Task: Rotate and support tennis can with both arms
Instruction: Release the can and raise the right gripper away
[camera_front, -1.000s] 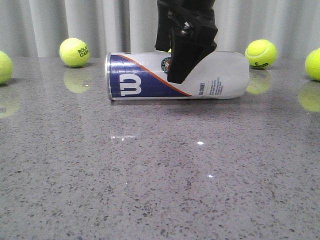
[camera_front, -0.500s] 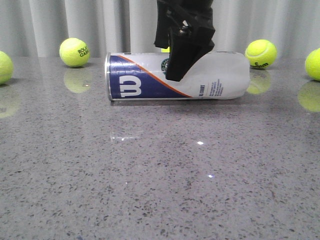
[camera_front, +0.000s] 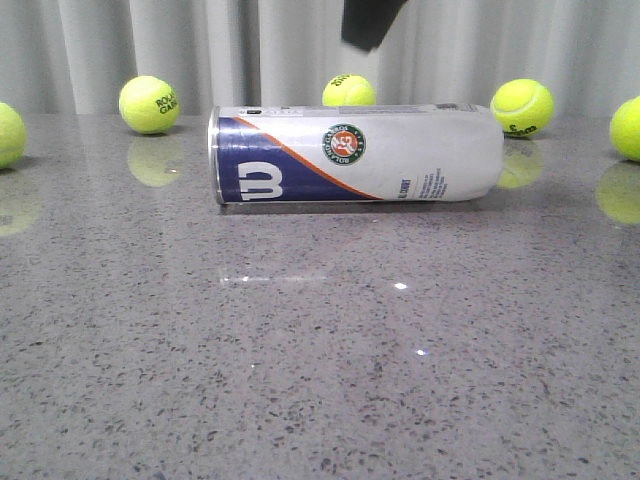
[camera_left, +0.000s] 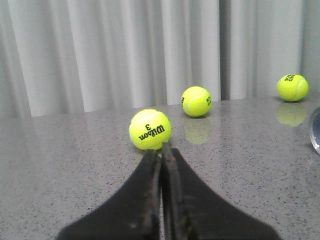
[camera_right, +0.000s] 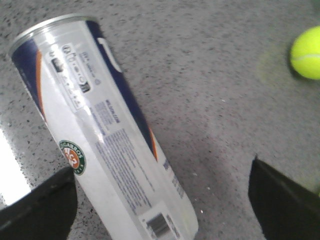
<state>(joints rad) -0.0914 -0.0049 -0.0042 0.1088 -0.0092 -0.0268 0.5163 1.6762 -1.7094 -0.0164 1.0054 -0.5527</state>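
The tennis can (camera_front: 355, 155) lies on its side on the grey table, silver rim to the left, the round emblem facing the front camera. Only a black finger (camera_front: 368, 22) shows at the top edge of the front view, well above the can and apart from it. In the right wrist view the right gripper (camera_right: 162, 167) is open wide, with the can (camera_right: 100, 135) below it and between its fingers, untouched. In the left wrist view the left gripper (camera_left: 161, 151) is shut and empty, its tips just in front of a Wilson tennis ball (camera_left: 150, 129).
Several yellow-green tennis balls stand along the back of the table (camera_front: 320, 350), among them one at the left (camera_front: 149, 104), one behind the can (camera_front: 349, 90) and one at the right (camera_front: 522, 107). A grey curtain hangs behind.
The black gripper that was down over the can's middle has risen almost out of the front view. The can has rolled slightly: the emblem now shows and the W sits lower.
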